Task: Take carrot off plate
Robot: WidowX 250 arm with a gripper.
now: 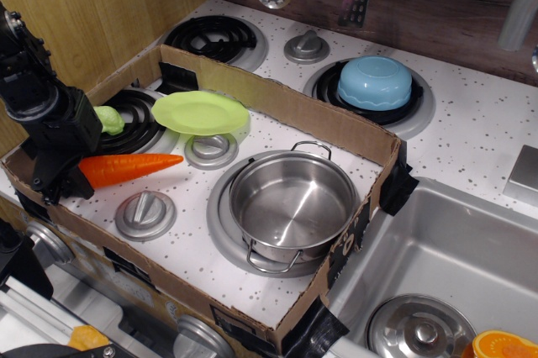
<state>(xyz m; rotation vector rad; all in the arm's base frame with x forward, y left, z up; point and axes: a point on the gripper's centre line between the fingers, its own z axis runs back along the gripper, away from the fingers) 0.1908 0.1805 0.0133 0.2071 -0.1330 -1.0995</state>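
Gripper [69, 175] clamped on carrot [130, 168] at its stem end. Carrot lies level, left of and clear of the plate [202, 112], tip pointing right.

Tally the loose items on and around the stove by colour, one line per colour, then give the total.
Orange: 2, the carrot in the gripper and the fruit slice.
Green: 2, the plate and the broccoli toy.
Blue: 1, the upturned bowl.
Steel: 2, the pot and the lid in the sink.
Total: 7.
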